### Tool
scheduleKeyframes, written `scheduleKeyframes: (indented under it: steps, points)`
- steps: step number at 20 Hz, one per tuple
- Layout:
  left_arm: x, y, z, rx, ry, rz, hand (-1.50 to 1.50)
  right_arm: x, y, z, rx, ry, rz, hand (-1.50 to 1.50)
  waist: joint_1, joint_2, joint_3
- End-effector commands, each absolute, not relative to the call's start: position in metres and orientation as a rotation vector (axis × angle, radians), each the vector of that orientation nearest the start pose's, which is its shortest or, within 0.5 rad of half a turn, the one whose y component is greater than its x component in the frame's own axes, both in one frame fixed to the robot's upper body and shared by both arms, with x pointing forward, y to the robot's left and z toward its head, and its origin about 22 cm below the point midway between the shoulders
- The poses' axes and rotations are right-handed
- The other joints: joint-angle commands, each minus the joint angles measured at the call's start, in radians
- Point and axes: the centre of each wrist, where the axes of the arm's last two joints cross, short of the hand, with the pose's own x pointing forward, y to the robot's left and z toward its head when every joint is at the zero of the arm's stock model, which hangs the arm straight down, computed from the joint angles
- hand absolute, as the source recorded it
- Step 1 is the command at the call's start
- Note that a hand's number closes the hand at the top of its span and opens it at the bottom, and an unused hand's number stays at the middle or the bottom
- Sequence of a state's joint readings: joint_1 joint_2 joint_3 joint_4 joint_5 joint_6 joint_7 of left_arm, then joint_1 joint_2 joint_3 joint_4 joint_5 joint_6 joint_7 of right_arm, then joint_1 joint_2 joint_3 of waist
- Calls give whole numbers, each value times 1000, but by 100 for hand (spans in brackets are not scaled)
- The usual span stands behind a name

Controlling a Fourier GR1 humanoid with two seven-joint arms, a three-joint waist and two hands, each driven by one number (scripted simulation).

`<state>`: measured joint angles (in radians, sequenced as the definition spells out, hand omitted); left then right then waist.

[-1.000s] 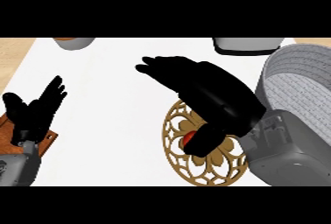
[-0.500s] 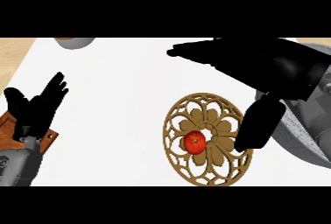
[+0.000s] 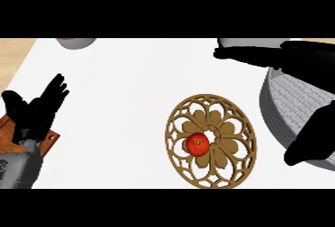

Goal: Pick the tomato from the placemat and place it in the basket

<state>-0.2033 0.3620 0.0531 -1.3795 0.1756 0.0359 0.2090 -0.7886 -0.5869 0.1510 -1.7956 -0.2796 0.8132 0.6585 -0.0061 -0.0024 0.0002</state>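
Head view, looking steeply down at your white counter [image 3: 131, 88]: the tomato [image 3: 197, 143] sits at the middle of the round brown openwork placemat [image 3: 211, 141], lying free with no hand on it. Your right hand [image 3: 307, 55] shows at the upper right, spread wide with fingers extended toward the left and the thumb [image 3: 315, 139] hanging down at the right edge; it is released and holds nothing. It lies above the grey basket [image 3: 285, 106], which stands just beside the placemat on its right, and well apart from the tomato. Your left hand [image 3: 36, 111] rests at the left edge, fingers up and relaxed, grasping nothing, over a reddish-brown board [image 3: 46, 142] that pokes out beneath it. You can see a grey rounded object [image 3: 75, 42] at the top left edge, cut off by the frame, and you cannot tell what it is
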Motion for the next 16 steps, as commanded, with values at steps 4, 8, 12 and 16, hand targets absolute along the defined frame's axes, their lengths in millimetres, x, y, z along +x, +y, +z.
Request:
scheduleKeyframes:
  steps: [4,8,12,16]
  points:
    - [289,308,46,178,-1387,-61,0,284,-239,228,-54,-1506,1464,-150,8,3,1]
    - [290,326,25,188,-1397,-78,0,281,-223,188,-50,-1551,1419,-150,9,6,1]
    - [302,309,43,189,-1390,-63,0,285,-203,153,-64,-1596,1396,-150,10,4,0]
    - [293,320,36,204,-1380,-60,0,285,-187,120,-14,-1629,1315,-150,10,4,0]
